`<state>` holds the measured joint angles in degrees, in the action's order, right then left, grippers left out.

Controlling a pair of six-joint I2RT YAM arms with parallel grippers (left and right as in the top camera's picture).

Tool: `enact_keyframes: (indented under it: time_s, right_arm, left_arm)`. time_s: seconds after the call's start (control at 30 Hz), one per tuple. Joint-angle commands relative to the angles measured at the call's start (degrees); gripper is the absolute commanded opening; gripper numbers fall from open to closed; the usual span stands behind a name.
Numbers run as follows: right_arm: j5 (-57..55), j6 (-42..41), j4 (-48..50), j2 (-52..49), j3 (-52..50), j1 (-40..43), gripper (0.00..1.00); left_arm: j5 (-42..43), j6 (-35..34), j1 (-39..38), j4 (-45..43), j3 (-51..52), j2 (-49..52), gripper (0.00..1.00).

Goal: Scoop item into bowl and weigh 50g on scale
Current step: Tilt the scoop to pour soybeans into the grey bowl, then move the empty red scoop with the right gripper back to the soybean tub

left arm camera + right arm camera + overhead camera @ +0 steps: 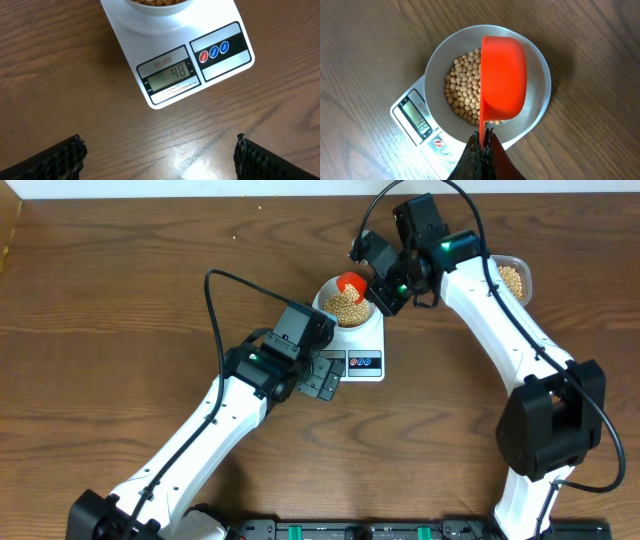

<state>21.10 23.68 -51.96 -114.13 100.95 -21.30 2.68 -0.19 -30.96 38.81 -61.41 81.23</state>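
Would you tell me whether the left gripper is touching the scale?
Apart: in the left wrist view, bare table separates the left gripper from the scale.

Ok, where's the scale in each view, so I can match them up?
Overhead: scale just right of centre, bowl on it.
Left wrist: scale top centre, display facing the camera, far end cut off.
Right wrist: scale lower left, mostly hidden under the bowl; only the end with the display and buttons shows.
Shared landmark: the red button beside the display.
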Motion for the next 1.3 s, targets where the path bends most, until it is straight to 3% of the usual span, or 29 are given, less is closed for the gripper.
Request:
enact_keyframes:
  time_s: [0.0,0.33,1.27]
  right_arm:
    - [0.3,1.2,0.1,2.2,1.4,-0.2,0.01]
    - [10.3,-7.2,-1.2,2.2,1.4,1.9,0.01]
    - [21.1,-11.2,-2.3,2.2,1.4,9.0,0.01]
  left_arm:
    - [-0.2,-0.3,0.2,0.2,0.3,0.5,0.96]
    - [-0.2,-0.3,0.2,0.2,0.3,0.5,0.96]
    - [-0.2,-0.3,0.2,0.2,0.3,0.5,0.96]
